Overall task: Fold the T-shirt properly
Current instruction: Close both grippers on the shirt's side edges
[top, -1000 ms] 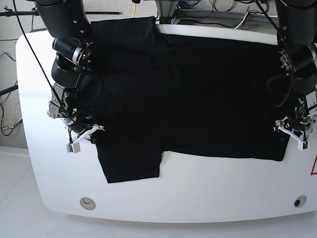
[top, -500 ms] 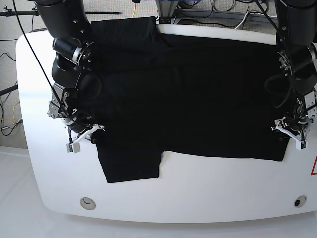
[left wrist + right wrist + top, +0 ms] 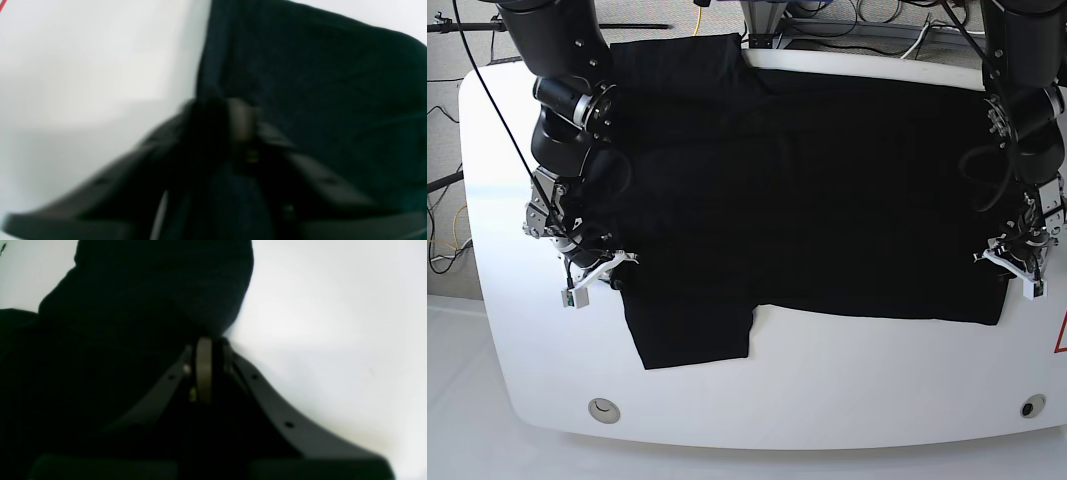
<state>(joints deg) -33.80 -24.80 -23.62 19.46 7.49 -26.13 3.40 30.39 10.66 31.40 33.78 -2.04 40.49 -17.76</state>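
the large black cloth t-shirt [image 3: 827,190] lies flat on the white table [image 3: 847,400]. my left pincer [image 3: 1012,272] has just narrowed on its hem corner, though i cannot tell if it grips; my right pincer [image 3: 204,350] is clenched on the sleeve edge, so the fold can start.

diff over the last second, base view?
Left claw narrowed its jaws at the T-shirt hem's right corner and edged slightly toward the shirt; whether it has fully clamped is unclear. Right claw stayed shut on the cloth by the near sleeve. The shirt lies flat as before.
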